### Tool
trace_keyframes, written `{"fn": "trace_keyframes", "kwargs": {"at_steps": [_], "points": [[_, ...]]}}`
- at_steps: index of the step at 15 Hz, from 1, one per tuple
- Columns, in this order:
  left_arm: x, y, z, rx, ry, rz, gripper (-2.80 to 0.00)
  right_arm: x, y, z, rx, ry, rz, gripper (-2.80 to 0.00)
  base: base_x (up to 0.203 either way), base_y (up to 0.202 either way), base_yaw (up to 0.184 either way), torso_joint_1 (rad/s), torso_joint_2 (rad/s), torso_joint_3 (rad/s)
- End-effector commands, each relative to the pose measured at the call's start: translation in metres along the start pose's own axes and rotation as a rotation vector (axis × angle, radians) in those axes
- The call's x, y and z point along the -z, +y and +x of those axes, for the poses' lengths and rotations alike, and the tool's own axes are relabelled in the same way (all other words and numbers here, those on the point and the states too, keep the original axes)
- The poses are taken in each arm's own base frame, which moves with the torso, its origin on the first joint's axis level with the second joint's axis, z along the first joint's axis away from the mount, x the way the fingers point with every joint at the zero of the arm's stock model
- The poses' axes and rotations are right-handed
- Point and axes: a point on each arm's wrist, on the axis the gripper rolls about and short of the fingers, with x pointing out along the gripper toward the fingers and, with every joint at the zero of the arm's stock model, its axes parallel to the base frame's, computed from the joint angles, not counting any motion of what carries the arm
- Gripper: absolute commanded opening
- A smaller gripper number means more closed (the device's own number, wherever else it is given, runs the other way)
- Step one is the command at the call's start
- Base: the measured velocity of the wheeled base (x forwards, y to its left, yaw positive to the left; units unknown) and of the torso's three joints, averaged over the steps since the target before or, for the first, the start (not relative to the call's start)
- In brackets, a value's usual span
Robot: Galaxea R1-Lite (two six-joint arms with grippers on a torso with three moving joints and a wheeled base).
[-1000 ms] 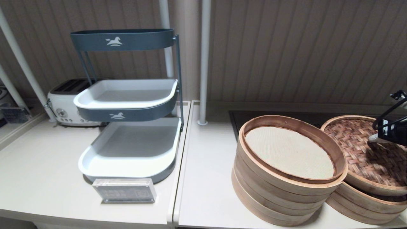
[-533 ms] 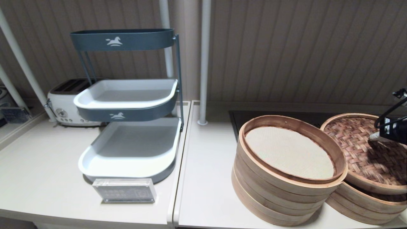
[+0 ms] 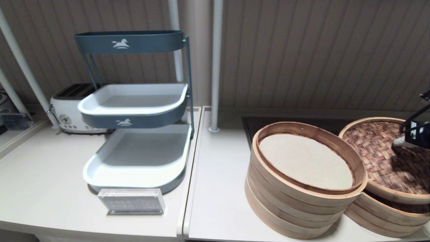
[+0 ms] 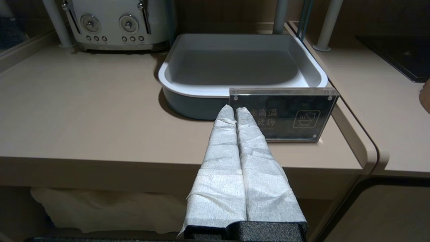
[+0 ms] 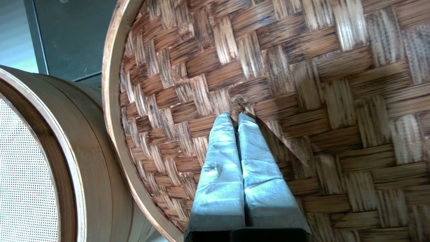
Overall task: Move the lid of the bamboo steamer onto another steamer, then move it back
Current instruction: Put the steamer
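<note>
The bamboo steamer lid (image 3: 376,158), reddish woven top with a pale rim, hangs tilted just above the low steamer (image 3: 386,216) at the far right, a dark gap between them. My right gripper (image 3: 399,143) is over the lid's middle. In the right wrist view this gripper (image 5: 237,114) is shut on the small loop handle (image 5: 238,102) of the lid (image 5: 302,67). My left gripper (image 4: 235,109) is shut and empty, parked low in front of the counter's edge, pointing at an acrylic sign (image 4: 285,114).
The taller steamer stack (image 3: 295,205) with a cream liner mat (image 3: 305,161) stands right beside the lid's left rim. A black hob (image 3: 255,126) lies behind. To the left are a tiered tray rack (image 3: 134,158), a toaster (image 3: 67,111) and the sign (image 3: 131,201).
The right gripper has risen a little and drifted right, and the lid has come up with it, widening the gap above the low steamer. The left arm has not moved.
</note>
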Motion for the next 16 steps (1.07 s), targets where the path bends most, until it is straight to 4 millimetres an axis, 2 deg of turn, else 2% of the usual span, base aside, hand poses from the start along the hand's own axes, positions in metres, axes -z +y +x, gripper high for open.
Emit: {"fn": "trace_keyframes", "kwargs": {"at_steps": [1,7,13,16], "points": [[0.008,0.000,0.002,0.000,0.027,-0.001,-2.80,0.002,-0.002,-0.001,0.001,0.005,0.007,-2.80,0.000,0.000,0.000,0.000,0.00,0.000],[0.008,0.000,0.002,0.000,0.027,-0.001,-2.80,0.012,-0.005,0.007,0.000,0.049,0.021,-2.80,0.000,0.000,0.000,0.000,0.00,0.000],[0.008,0.000,0.002,0.000,0.027,-0.001,-2.80,0.020,-0.011,0.028,0.000,0.111,0.040,-2.80,0.000,0.000,0.000,0.000,0.00,0.000],[0.008,0.000,0.002,0.000,0.027,-0.001,-2.80,0.021,-0.013,0.032,0.001,0.119,0.042,-2.80,0.000,0.000,0.000,0.000,0.00,0.000]]}}
